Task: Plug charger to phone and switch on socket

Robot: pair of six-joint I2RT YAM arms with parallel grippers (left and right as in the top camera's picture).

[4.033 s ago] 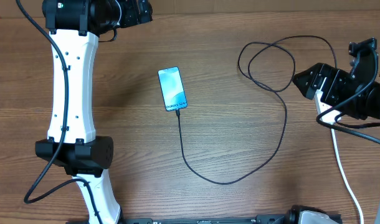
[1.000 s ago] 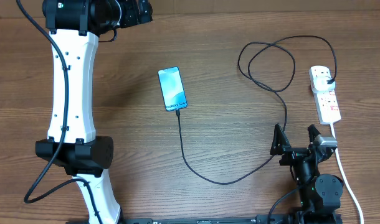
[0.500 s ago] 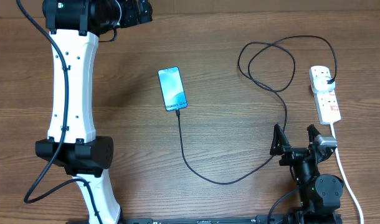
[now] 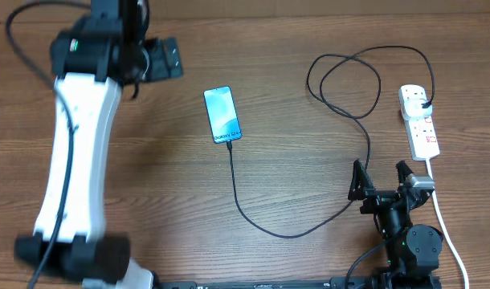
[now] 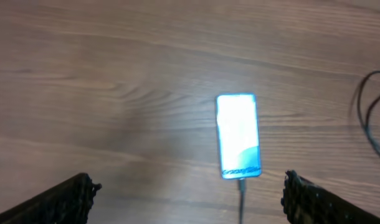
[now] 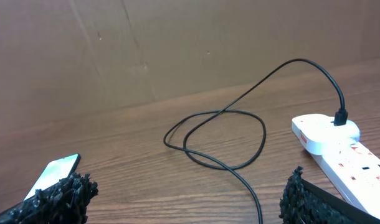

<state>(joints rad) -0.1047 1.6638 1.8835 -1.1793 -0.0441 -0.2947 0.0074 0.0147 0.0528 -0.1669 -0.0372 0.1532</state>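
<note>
On the table (image 4: 165, 201), near its centre, lies the phone (image 4: 222, 115), face up with its screen lit. The connector (image 5: 242, 182) of the charger (image 4: 231, 172) meets the phone's lower short edge and appears seated. From there the thin cable sweeps toward the near edge, climbs into a loose loop, and ends at the plug (image 6: 341, 117), which sits in the far outlet of the socket (image 4: 422, 132) on the right side. The left gripper (image 5: 189, 182) hangs above the wood to the left of the phone, jaws wide apart and empty. The right gripper (image 4: 381, 175) hovers well above the table by the near edge, just beside the cable and short of the socket — jaws likewise spread, holding nothing. Whether either red-marked switch is on cannot be told at this size. Handling, as judged: the phone is rigid, thin and glass-smooth, so it is best pinched across its long edges, since it would slip under a flat push. The cable is limp and light — any tug would drag the phone, so only the stiff connector or plug offers a sound hold. The socket is light enough to skid, so a switch calls for one fingertip pressing straight down.
</note>
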